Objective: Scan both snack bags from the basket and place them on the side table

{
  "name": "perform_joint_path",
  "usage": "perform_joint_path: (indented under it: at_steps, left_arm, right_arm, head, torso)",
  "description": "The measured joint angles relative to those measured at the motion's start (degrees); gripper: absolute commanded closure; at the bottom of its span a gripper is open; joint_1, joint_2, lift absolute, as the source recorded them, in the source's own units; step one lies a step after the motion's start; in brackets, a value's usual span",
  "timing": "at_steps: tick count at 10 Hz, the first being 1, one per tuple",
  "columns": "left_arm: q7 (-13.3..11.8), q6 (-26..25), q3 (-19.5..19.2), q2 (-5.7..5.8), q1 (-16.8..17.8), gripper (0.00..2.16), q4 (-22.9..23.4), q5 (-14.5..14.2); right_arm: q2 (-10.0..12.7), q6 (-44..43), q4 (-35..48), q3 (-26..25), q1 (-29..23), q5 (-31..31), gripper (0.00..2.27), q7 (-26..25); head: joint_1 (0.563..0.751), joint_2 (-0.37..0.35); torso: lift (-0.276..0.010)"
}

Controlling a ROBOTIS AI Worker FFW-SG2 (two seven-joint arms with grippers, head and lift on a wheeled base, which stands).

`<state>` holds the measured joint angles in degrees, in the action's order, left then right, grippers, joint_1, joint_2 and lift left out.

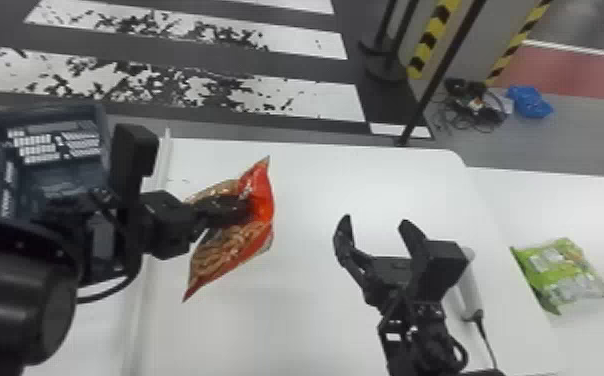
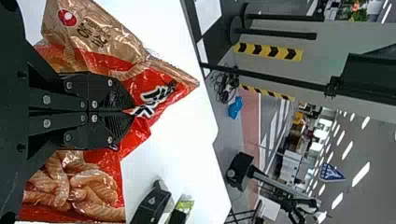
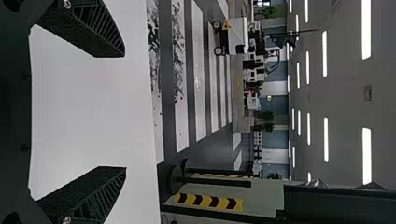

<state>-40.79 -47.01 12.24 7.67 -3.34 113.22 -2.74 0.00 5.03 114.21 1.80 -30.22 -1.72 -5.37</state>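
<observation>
Over the white table (image 1: 306, 325), the left pincer (image 1: 236, 210) has the red snack bag (image 1: 263, 192) nipped by its middle, fingers pressed together on the slick film, and here's the worry: a grip that narrow could let the bag pivot or slide loose, since its ends splay out free on both sides! Squeeze harder and the snacks inside might crack. The folds at the pinch could swallow the code, too, and then the scan fails. Out to the right pincer (image 1: 376, 222), spread wide with nothing between its fingers; if it comes across to take the bag, the two could knock together, or tug the film in two directions and tear it. Just beside it lies what looks like the scanner (image 1: 467, 287), partly hidden behind that pincer, so a careless sweep could nudge it, and the cable (image 1: 487, 340) might snag. Farther out, the green snack bag (image 1: 563, 275) lies flat on what I take for the side table (image 1: 591, 210); put the red one down carelessly and it could land on top. Now the count: two pincers, two snack bags, one red, one green, one scanner, one cable, two white tables, and one basket (image 1: 61, 175) out left!
</observation>
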Motion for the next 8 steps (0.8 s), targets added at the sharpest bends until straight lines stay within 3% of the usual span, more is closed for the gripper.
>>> perform_joint_path:
  at_steps: [2, 3, 4, 5, 6, 8]
  left_arm:
    - [1.82, 6.62, 6.71, -0.63, 0.75, 2.14, -6.51, 0.52]
    - [2.14, 8.12, 9.35, -1.36, 1.3, 2.01, -9.23, 1.09]
    - [2.97, 10.11, 12.24, -2.09, 2.09, 1.36, -12.44, 1.57]
    - [4.54, 12.81, 14.19, -2.43, 2.47, 0.14, -14.91, 1.81]
    - [6.11, 15.56, 15.65, -2.54, 2.48, 0.0, -16.92, 2.03]
    - [7.82, 17.21, 15.89, -2.33, 1.71, 0.03, -17.52, 2.89]
  right_arm:
    - [0.0, 0.03, 0.14, -0.43, 0.06, -0.13, 0.05, -0.07]
    - [0.0, 0.03, 0.19, -0.52, 0.08, -0.18, 0.05, -0.08]
    - [0.0, 0.03, 0.23, -0.56, 0.08, -0.32, 0.05, -0.08]
    - [0.0, 0.03, 0.23, -0.62, 0.08, -0.43, 0.05, -0.08]
    - [0.0, 0.03, 0.23, -0.73, 0.1, -0.51, 0.05, -0.08]
    - [0.0, 0.02, 0.23, -0.84, 0.2, -0.61, 0.05, -0.08]
  head:
    - [0.695, -0.315]
    - [0.695, -0.35]
    - [0.695, -0.35]
    - [0.695, -0.35]
    - [0.695, -0.35]
    - [0.695, -0.35]
  torso:
    - [-0.075]
    - [-0.075]
    - [-0.075]
    - [-0.075]
    - [-0.075]
    - [-0.075]
